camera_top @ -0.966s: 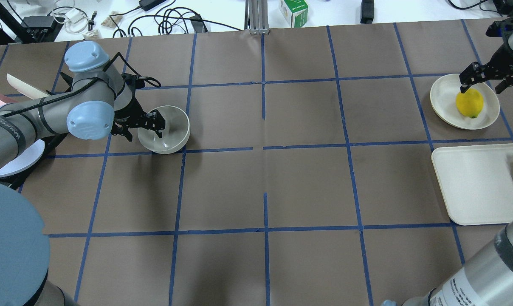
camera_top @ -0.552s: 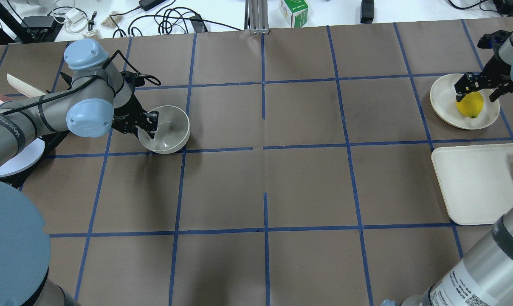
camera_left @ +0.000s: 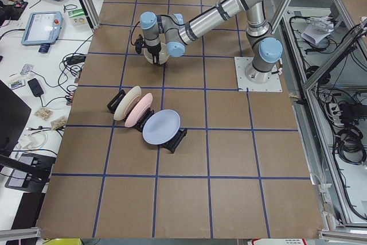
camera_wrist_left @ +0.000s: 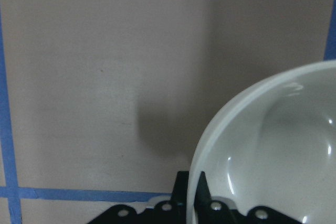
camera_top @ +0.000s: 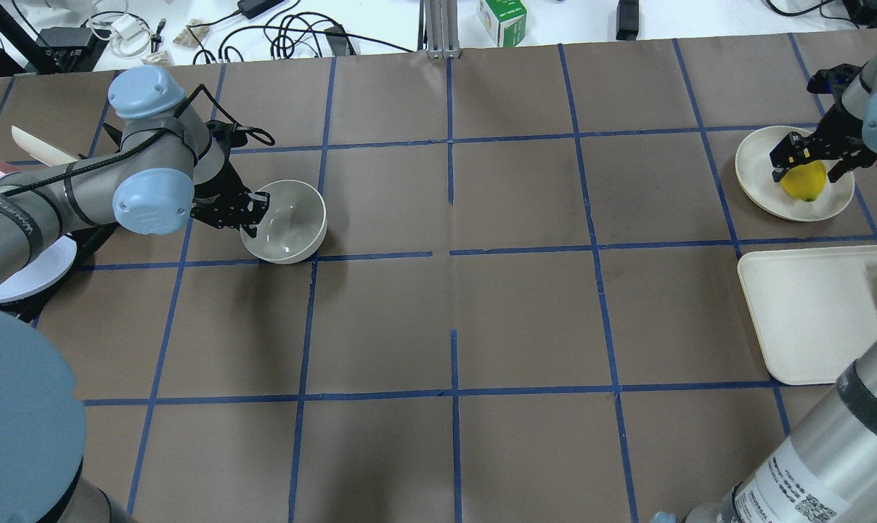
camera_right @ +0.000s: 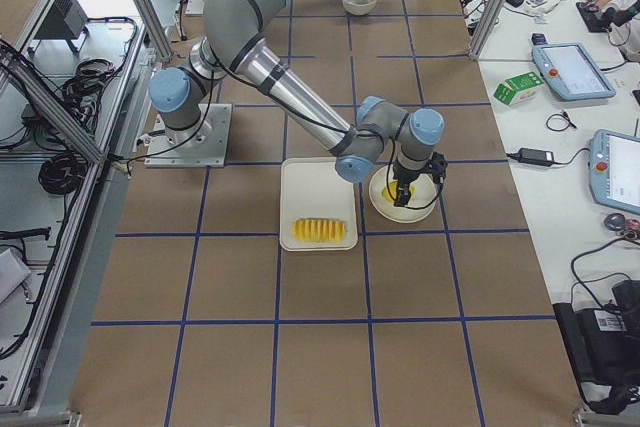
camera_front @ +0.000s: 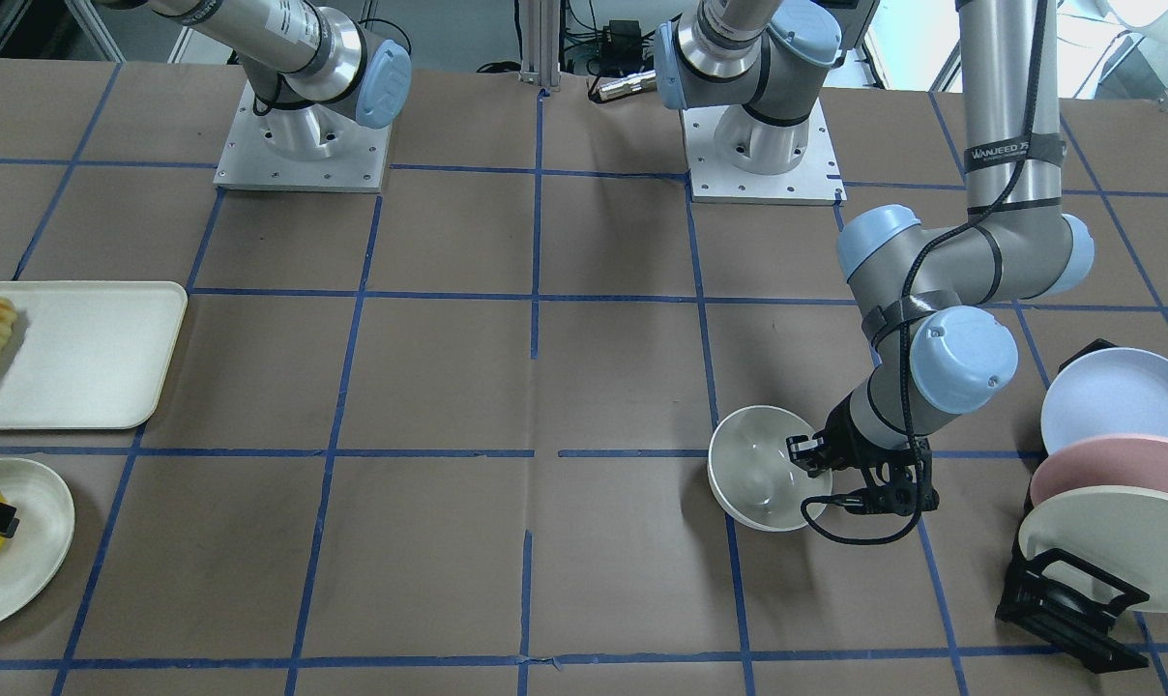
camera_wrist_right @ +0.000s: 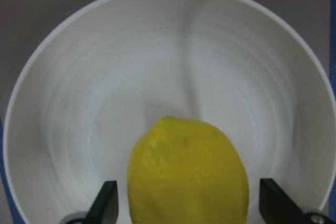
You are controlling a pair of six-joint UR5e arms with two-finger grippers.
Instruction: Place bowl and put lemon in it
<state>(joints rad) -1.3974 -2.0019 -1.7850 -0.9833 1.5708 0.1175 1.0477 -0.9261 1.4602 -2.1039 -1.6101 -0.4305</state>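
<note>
1. Since a second ago, the left fingers (camera_wrist_left: 182, 195) have closed narrow, and the right fingers (camera_wrist_right: 106, 205) have dropped around the lemon (camera_wrist_right: 188, 174).
2. Left fingers pinch the rim of the bowl (camera_top: 287, 221), one inside and one outside. The bowl is on the robot's left part of the surface (camera_top: 453, 305).
3. Right fingers stand wide, straddling the lemon with a gap on each side. It lies on the cream plate (camera_top: 756, 171), far right.

Open table (camera_top: 453, 312) runs between bowl (camera_top: 290, 225) and plate (camera_top: 754, 174); tray (camera_top: 809, 312) flanks plate, dish rack (camera_front: 1067, 599) flanks bowl
</note>
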